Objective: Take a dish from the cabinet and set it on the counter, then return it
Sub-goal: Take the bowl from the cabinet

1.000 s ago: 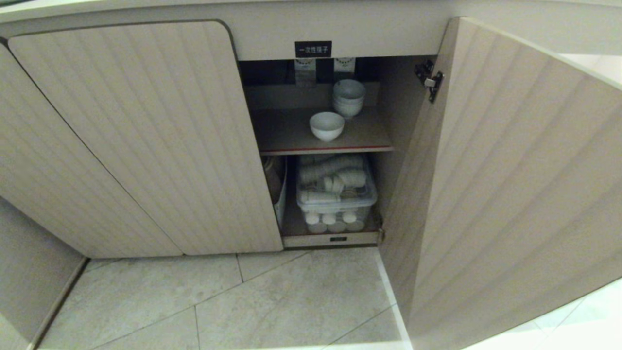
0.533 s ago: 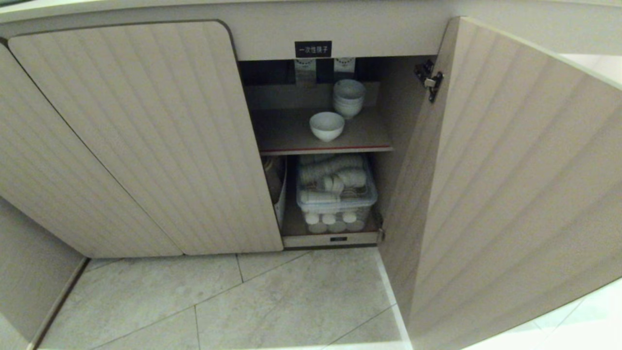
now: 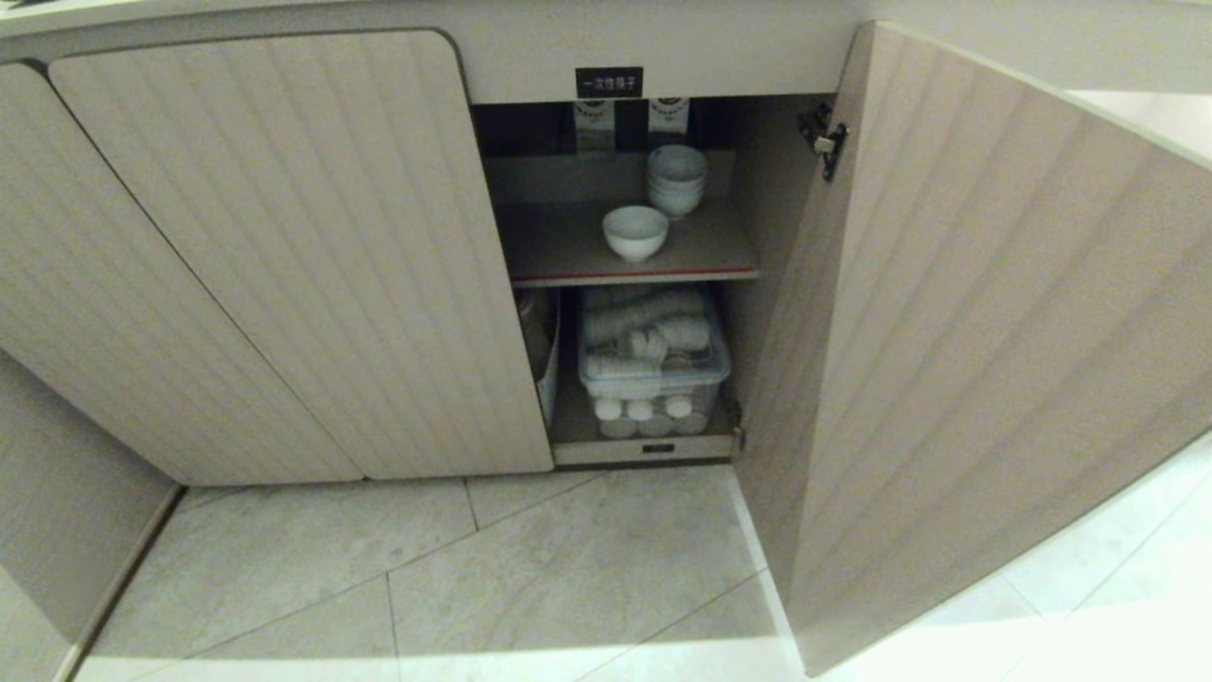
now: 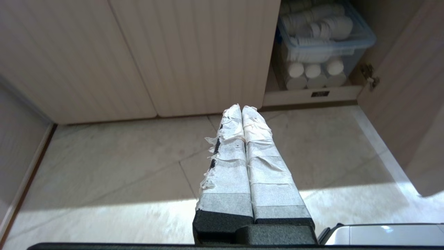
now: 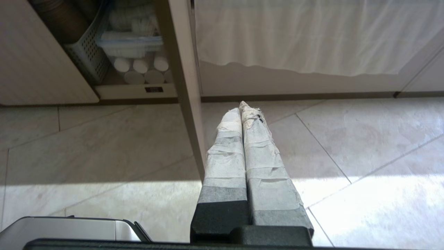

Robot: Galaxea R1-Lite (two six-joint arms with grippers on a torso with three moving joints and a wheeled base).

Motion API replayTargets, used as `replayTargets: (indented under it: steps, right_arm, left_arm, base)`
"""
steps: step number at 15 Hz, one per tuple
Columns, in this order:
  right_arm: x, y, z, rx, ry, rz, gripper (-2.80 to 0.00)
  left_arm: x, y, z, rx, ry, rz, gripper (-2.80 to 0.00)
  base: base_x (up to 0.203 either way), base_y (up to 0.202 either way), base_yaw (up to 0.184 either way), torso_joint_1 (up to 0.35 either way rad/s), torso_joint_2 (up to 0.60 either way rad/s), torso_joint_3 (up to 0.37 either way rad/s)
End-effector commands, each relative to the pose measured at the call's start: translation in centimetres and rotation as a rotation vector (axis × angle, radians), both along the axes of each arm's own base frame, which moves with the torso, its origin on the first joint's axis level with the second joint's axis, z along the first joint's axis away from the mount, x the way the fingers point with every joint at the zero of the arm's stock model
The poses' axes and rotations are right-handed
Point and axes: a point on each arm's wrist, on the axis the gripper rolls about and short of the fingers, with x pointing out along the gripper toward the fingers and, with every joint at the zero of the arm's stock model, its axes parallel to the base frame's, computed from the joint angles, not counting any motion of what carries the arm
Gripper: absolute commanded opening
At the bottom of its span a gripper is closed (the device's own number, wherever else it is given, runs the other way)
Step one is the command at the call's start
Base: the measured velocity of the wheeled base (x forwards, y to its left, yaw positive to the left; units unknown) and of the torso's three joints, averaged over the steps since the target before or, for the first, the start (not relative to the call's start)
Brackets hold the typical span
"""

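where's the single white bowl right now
In the head view, the small white round bowl sits on the red-edged upper shelf of the open cabinet, just front-left of the stacked white bowls.

Kitchen/canteen, low fluted cabinet (image 3: 284, 246) w/ label, stacked bowls (image 3: 676, 180), tub of disposable cups (image 3: 653, 355), tiled floor (image 3: 568, 568)

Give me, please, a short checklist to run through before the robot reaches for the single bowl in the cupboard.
1. Cupboard door swung open: ok.
2. Single bowl upright on the upper shelf, apart from the stack of bowls: ok.
3. Nothing in front of the bowl: ok.
4. Left gripper empty: ok, but shut, low over the floor.
5. Right gripper empty: ok, but shut, beside the door's edge.
6. Free room on the worktop: cannot tell.
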Motion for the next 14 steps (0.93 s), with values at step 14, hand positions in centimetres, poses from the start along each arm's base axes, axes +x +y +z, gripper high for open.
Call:
replayTargets:
  steps: [14]
  right_arm:
    - [0.00, 0.00, 0.00, 0.000, 0.000, 0.000, -2.80]
  left_arm:
    - [0.00, 0.00, 0.00, 0.004, 0.000, 0.000, -2.80]
  base:
    - [-0.101, 0.000, 0.000, 0.001, 0.00, 0.001]
